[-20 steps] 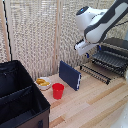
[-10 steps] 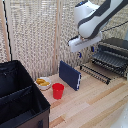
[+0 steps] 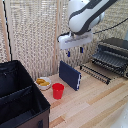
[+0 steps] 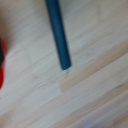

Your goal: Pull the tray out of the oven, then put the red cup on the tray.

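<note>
- Taking the red cup (image 3: 58, 90) as my landmark, I count one of it: it stands upright on the wooden table (image 3: 100, 102), open end up.
- To the exterior view's left of the cup sits one big black fabric case (image 3: 20, 97), near the cup but not touching it as far as I can see.
- Just behind the cup and slightly to the same side is one small white bowl (image 3: 42, 82) with yellow contents.
- Just to the exterior view's right of the cup stands one navy-blue slab (image 3: 70, 75), on edge and leaning back; in my wrist view it shows as a dark blue bar (image 4: 58, 32), with a sliver of red (image 4: 2, 62) at the picture's edge.
- My gripper (image 3: 75, 50) hangs in the air above the slab, up and to the right of the cup; two short fingers point down with nothing between them, but the blur keeps me from telling how far apart they stand.
- Well to the right of the cup is one oven (image 3: 113, 52), and one dark ribbed tray (image 3: 97, 72) juts forward from it over the table.
- Nothing stands between the cup and the tray except the slab and a long, low black rack-like strip.
</note>
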